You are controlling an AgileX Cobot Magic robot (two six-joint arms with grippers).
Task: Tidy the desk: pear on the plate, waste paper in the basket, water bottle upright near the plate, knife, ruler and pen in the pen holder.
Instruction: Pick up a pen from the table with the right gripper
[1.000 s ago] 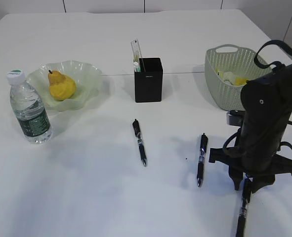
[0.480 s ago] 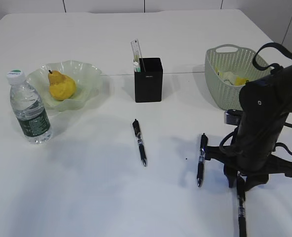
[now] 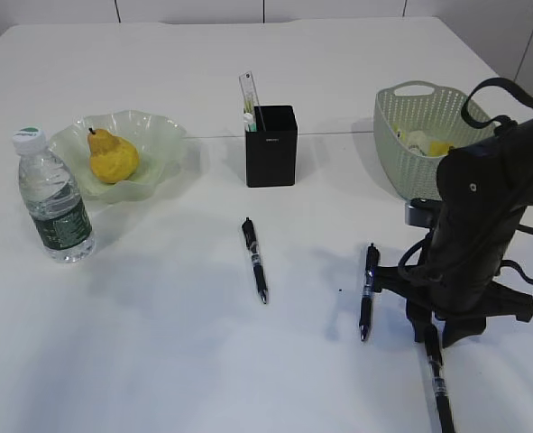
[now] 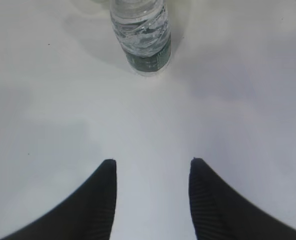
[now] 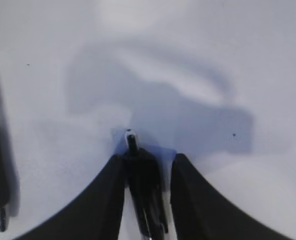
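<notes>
We are looking at the desk [image 3: 158,361] from a slant; the right gripper [image 3: 439,336] is sitting low at the lower right of the exterior frame, over the far end of a black pen [image 3: 440,390] lying toward the bottom edge. In the right wrist view that pen [image 5: 145,192] is running straight between the two fingers [image 5: 105,200], tip pointing up the frame; the fingers are still part open around its barrel, so we are reading the right gripper as not yet pinching the pen.

The left gripper [image 4: 153,195] is hanging with fingers spread apart, nothing between them, bare desk below; the water bottle [image 4: 140,35] is standing upright at the top of that frame, well apart from the fingertips.

Two more pens are lying on the desk: one [image 3: 255,260] at centre, one [image 3: 367,290] just left of the right arm. The pear [image 3: 113,157] is resting on the green plate [image 3: 162,135] at upper left; the bottle is standing just beside the plate, at its lower left. The black pen holder [image 3: 271,149] is at upper centre with the clear ruler [image 3: 249,93] sticking out of it. The basket [image 3: 406,144] is at upper right, with pale and yellow scraps inside.
</notes>
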